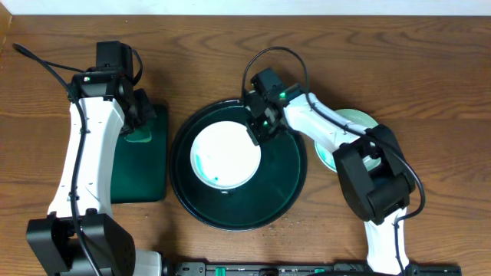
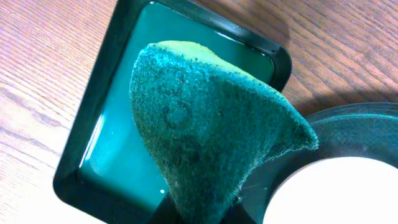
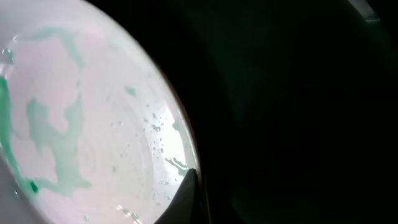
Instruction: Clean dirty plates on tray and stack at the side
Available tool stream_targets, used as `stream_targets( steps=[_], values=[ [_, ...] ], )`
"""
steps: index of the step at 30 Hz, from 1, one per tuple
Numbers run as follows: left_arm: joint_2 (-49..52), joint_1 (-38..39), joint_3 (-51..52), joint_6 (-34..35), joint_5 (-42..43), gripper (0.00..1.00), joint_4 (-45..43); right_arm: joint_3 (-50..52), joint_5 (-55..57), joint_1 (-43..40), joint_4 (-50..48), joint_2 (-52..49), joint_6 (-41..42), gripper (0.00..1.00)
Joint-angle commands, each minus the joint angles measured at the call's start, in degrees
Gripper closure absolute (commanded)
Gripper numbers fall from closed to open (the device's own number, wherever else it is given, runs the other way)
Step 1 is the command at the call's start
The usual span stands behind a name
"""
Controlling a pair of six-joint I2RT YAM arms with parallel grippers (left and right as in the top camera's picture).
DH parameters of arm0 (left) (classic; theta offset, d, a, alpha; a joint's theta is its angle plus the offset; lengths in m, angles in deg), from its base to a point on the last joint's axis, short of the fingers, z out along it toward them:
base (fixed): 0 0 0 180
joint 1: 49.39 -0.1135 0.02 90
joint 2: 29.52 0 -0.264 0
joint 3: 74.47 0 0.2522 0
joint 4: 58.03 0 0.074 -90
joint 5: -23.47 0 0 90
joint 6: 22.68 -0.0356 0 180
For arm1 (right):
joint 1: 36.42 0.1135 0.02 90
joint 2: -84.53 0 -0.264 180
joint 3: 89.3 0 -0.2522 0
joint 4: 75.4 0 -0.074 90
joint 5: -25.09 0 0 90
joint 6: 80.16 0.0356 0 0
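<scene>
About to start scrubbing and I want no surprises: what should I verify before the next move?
1. Sponge gripped: ok. The left gripper holds the sponge above the rectangular tray.
2. Plate seated: ok. The plate lies flat in the round tray.
3. Plate needs cleaning: ok. Teal streaks show on it.
4. Right gripper bracing the plate: ok. The right gripper is closed at the rim.
5. Side stack ready: cannot tell. The side plate lies partly under the right arm.
</scene>
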Motion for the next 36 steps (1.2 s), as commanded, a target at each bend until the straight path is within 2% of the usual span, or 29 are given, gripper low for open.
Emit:
stream_targets(
  steps=[1,3,9,11,16,21,27,36],
  values=[
    [0.31,-0.07,0.44,-0.48,-0.70,0.93,0.15,-0.90,0.24,0.68,0.66,1.29,4.22,0.99],
    [0.31,-0.07,0.55,-0.48,-0.70,0.93,0.13,-0.90,2.86,0.57,0.96,2.99,9.44,0.99],
    [0.31,-0.07,1.33,-0.48,-0.66,0.93,0.13,-0.85,19.74,1.40,4.79,8.87,26.53,0.99],
    [0.31,-0.07,1.57,-0.46,-0.66,0.93,0.13,-0.83,23.45,2.03,5.88,9.42,29.90,0.99],
    [0.31,-0.07,1.77,-0.24,0.00,0.93,0.09,2.47,23.69,2.93,4.61,8.20,34.97,0.99],
    [0.33,0.22,1.90,-0.07,6.54,0.93,-0.24,8.74,19.30,2.78,-1.20,6.99,36.09,0.99],
    [0.35,4.22,5.31,-0.04,14.82,0.93,-5.09,9.16,17.00,1.20,-1.77,6.64,36.09,0.99],
    [5.79,15.72,10.19,0.37,16.24,0.93,-13.09,9.16,17.00,1.25,-2.03,6.34,35.87,0.99]
  ],
)
